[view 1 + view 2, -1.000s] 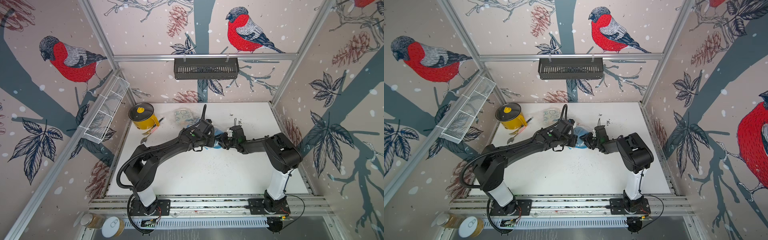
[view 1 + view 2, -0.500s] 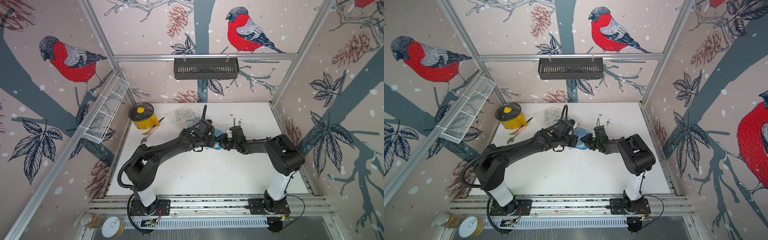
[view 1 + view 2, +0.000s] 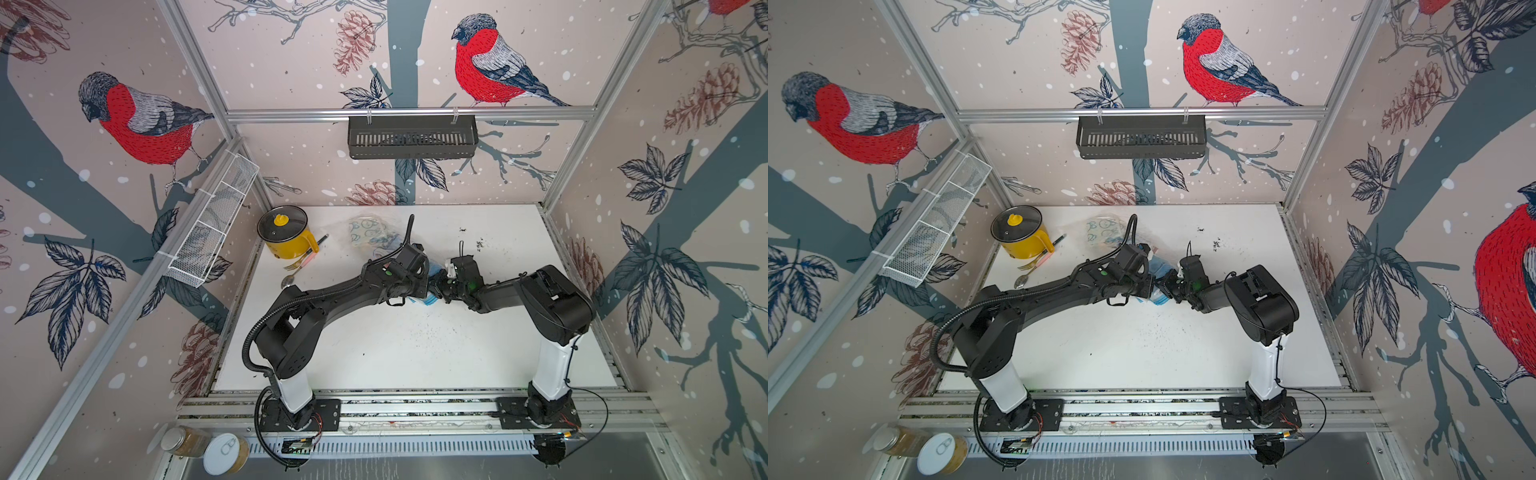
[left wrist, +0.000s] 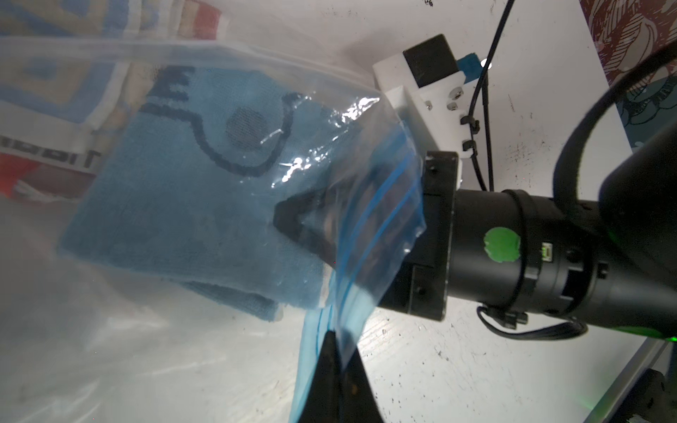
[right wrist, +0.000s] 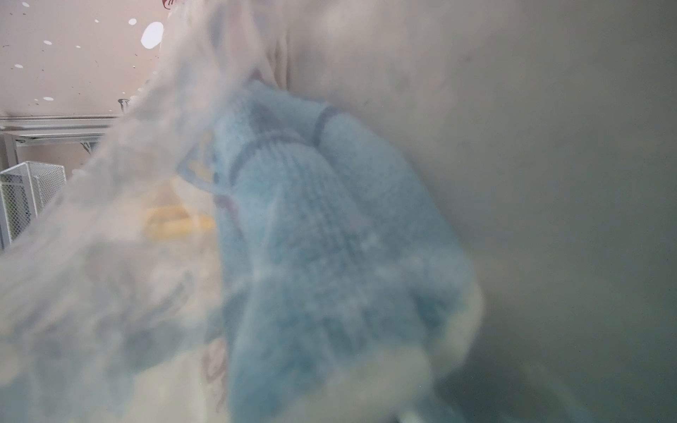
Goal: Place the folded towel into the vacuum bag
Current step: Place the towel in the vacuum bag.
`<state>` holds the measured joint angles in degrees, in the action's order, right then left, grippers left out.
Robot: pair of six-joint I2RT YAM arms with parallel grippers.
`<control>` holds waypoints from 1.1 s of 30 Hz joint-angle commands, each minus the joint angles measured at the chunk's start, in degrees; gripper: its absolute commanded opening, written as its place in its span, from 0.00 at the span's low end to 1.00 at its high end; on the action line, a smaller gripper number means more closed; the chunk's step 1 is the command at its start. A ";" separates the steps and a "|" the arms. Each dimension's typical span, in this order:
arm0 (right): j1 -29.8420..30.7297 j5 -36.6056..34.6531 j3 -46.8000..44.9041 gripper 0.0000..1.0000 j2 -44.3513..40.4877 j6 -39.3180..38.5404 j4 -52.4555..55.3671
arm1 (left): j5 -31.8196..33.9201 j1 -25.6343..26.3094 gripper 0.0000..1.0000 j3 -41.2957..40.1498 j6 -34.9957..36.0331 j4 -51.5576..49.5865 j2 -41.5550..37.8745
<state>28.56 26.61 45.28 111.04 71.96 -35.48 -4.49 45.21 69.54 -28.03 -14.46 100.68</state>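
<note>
On the table (image 3: 395,345), centre: we note the right gripper (image 4: 284,219) has nosed a little further into the vacuum bag (image 4: 381,219), fingers drawn narrow against the folded towel (image 4: 190,205). Gripping cloth or not, we cannot tell. Meanwhile the left gripper (image 4: 337,370) stays pinched on the bag's rim. Towel lies inside; release and withdrawal likely remain.

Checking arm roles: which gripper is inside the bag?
The right gripper, seen through plastic over the blue towel; the left gripper pinches the vacuum bag at its zip edge.
</note>
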 commanded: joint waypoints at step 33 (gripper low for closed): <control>-1.17 -6.81 0.09 0.65 -7.87 -5.48 12.32 | 0.10 0.14 0.00 -3.87 0.36 1.50 -2.99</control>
<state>27.68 21.21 44.99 104.25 68.79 -27.11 -4.34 45.23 65.93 -27.40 -12.73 98.26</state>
